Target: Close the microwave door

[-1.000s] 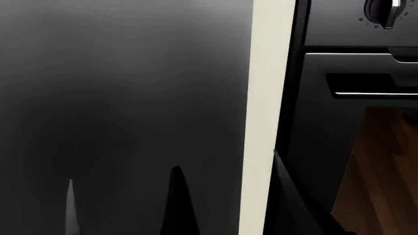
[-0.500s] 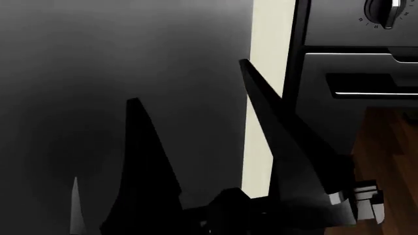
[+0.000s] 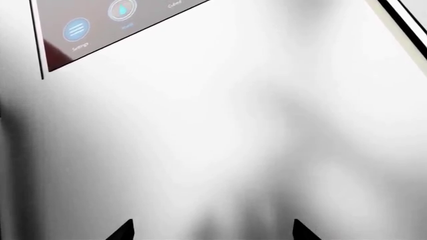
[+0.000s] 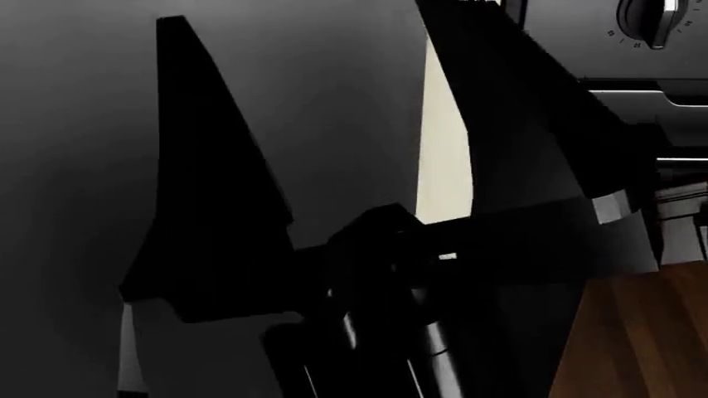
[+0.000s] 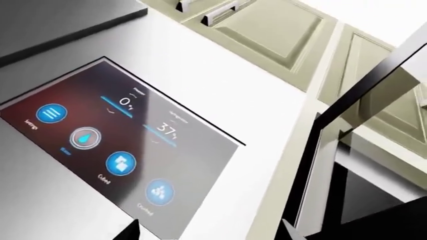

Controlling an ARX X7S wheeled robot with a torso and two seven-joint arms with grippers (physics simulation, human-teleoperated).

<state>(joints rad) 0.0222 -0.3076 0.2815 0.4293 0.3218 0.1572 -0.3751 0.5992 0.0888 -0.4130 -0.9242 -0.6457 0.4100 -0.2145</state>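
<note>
the right black two-finger gripper is raised with fingers apart, holding nothing, in front of a dark grey appliance panel. left gripper: tips apart. a touchscreen control panel shows. the microwave door cannot be identified.

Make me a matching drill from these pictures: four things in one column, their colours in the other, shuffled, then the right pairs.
Things:
1. touch panel
2. cabinet doors
3. floor
4. right gripper fingers

Colours:
A. brown wood
B. black
C. pale cream-green
D. dark with round blue icons

Pairs: 1-D, 2-C, 3-A, 4-B
</note>
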